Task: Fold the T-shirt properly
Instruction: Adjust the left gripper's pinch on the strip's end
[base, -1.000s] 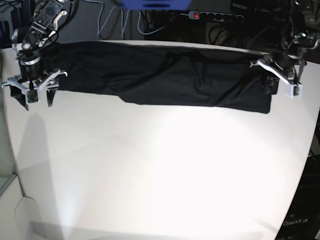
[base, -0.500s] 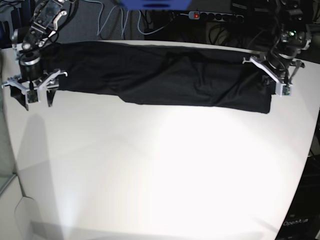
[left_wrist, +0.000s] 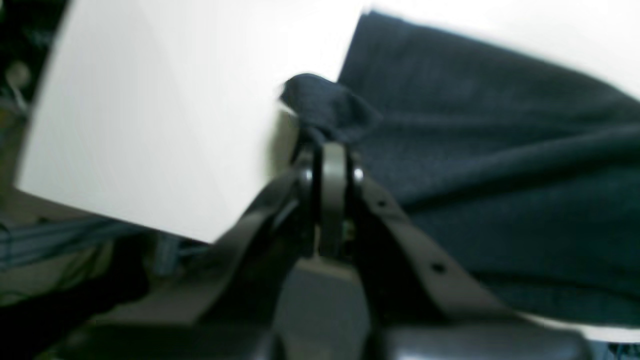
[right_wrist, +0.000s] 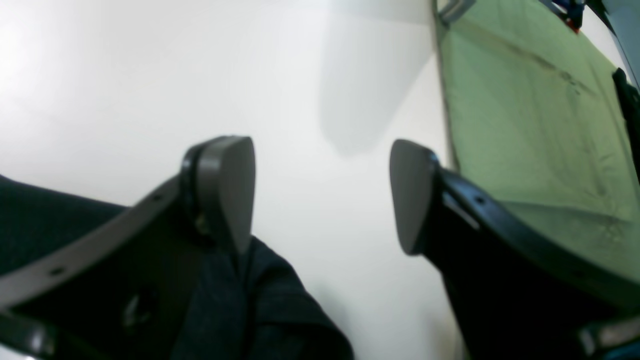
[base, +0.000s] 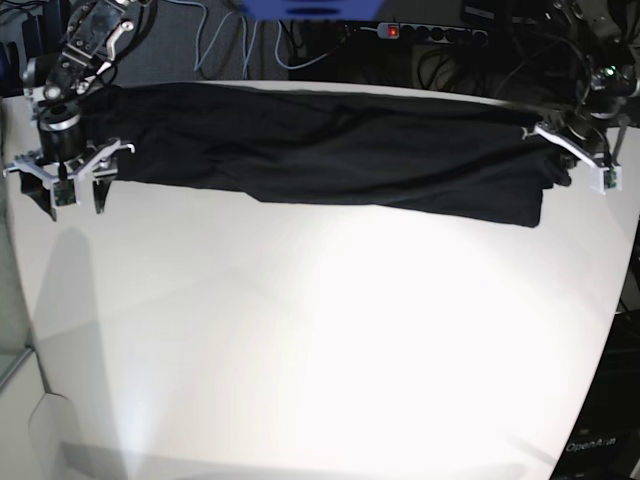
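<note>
The black T-shirt (base: 330, 150) lies stretched in a long band across the far part of the white table (base: 320, 330). My left gripper (base: 556, 172) is at the shirt's right end. In the left wrist view it (left_wrist: 330, 150) is shut on a bunched fold of the shirt (left_wrist: 500, 150) at its corner. My right gripper (base: 75, 200) hangs open at the shirt's left end, just off the cloth. In the right wrist view its fingers (right_wrist: 225, 190) stand wide apart with bare table between them, and the shirt's edge (right_wrist: 260, 300) lies below the left finger.
A power strip (base: 430, 32) and cables lie behind the table's far edge. A green panel (right_wrist: 525, 125) borders the table beside my right gripper. The table's right edge runs close to my left gripper.
My left gripper moved in onto the shirt's right end, then pulled back to the right with the cloth in it. The shirt is drawn tauter and straighter. The right arm has not moved.
</note>
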